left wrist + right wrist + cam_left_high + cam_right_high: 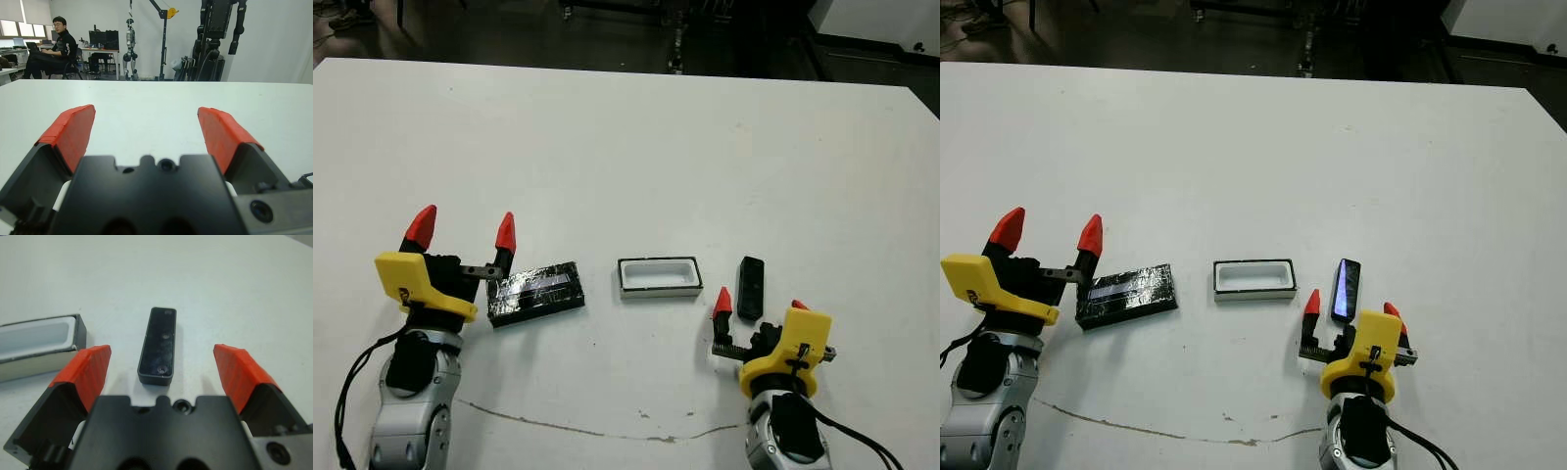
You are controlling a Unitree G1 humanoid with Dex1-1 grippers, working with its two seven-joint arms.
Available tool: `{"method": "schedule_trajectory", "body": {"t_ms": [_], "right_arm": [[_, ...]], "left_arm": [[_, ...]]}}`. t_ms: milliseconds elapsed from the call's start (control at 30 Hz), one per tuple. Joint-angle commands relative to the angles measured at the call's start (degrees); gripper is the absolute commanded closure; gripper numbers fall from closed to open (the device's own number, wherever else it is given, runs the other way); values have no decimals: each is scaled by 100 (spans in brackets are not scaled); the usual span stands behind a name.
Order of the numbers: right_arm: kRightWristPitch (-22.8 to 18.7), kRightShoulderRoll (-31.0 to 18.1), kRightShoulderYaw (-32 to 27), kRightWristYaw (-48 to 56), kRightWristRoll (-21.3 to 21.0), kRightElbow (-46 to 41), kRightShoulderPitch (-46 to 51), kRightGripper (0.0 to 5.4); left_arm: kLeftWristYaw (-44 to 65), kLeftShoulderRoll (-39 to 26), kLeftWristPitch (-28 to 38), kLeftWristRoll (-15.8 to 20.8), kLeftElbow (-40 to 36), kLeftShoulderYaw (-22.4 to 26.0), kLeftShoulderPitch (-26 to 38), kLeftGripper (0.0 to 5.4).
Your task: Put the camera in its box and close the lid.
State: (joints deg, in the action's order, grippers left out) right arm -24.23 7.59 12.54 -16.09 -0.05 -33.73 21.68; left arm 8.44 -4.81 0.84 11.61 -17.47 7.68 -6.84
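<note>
The slim black camera (750, 287) lies flat on the table just right of the box (658, 276), a shallow tray with a white inside and a thin black rim. The glossy black lid (536, 291) lies flat to the box's left. My right gripper (756, 305) is open close in front of the camera, whose near end (157, 344) shows between the spread red fingers. My left gripper (463, 229) is open too, at the lid's left end, with nothing between its fingers (68, 133).
A thin dark crack line (587, 429) runs across the table near its front edge. Beyond the table's far edge, a person (51, 48) sits at a desk among stands and equipment.
</note>
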Motion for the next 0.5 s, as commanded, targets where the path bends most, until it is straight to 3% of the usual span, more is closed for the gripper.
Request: {"method": "schedule_trajectory", "body": {"t_ms": [33, 500], "right_arm": [[-216, 269, 27, -106, 2, -11, -74, 0], [-625, 287, 69, -162, 56, -132, -147, 0]], "left_arm": [[64, -73, -85, 47, 3, 5, -45, 4], [92, -77, -124, 117, -19, 17, -47, 4]]}}
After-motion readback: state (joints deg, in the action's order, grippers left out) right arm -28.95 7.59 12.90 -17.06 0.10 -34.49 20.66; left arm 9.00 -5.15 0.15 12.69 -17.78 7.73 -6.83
